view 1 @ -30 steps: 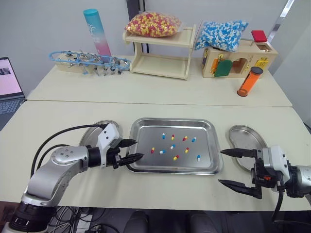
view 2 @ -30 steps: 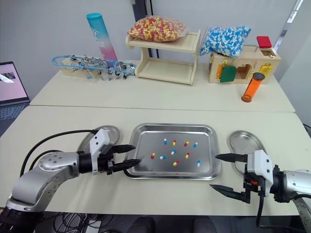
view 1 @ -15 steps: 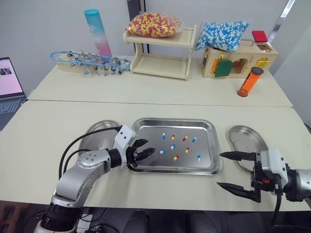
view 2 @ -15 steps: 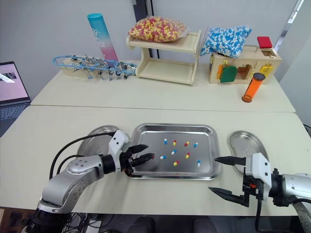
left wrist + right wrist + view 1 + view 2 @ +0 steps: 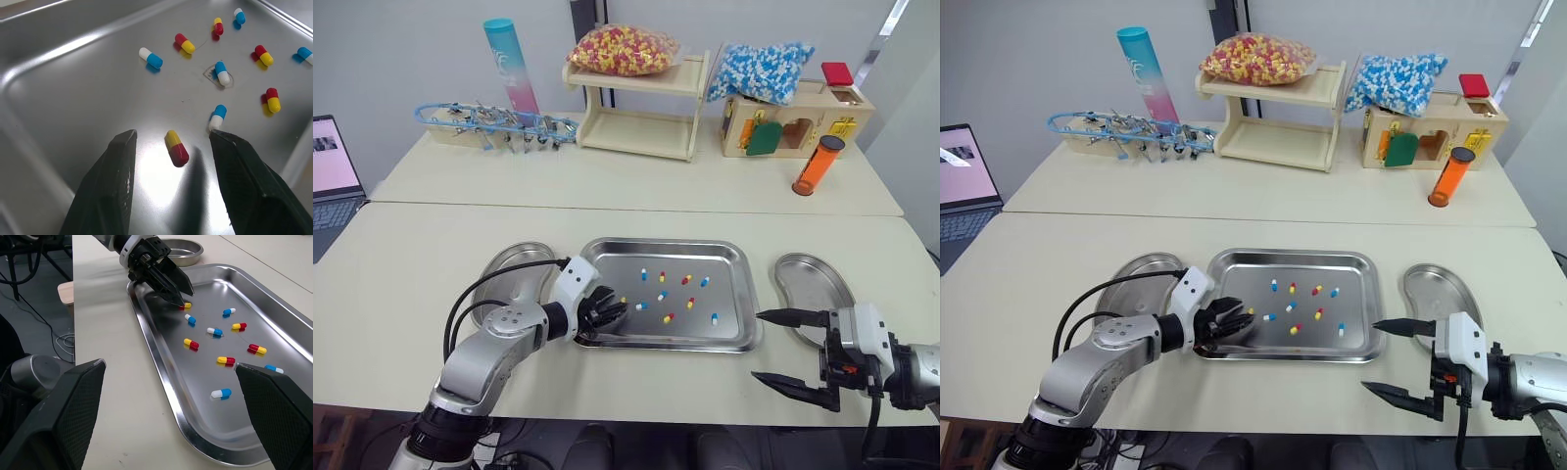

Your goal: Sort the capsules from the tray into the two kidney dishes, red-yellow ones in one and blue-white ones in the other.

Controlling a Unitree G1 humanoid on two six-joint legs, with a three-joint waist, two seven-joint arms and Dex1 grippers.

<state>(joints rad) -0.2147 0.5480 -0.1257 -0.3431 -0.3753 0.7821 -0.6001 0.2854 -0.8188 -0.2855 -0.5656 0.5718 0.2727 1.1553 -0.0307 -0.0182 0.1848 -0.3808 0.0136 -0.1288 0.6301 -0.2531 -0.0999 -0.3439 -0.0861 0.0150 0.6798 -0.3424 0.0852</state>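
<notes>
Sorting barely started. Left kidney dish [image 5: 509, 266] at mid-left and right kidney dish [image 5: 813, 279] at mid-right both look empty. All capsules [image 5: 661, 295] lie in the tray [image 5: 607, 264] at centre. Left pincer [image 5: 612, 314] is spread, straddling a red-yellow capsule [image 5: 176, 147], not yet pinching. Right pincer [image 5: 757, 346] is spread wide and empty over the surface [image 5: 411, 255], lower right.
</notes>
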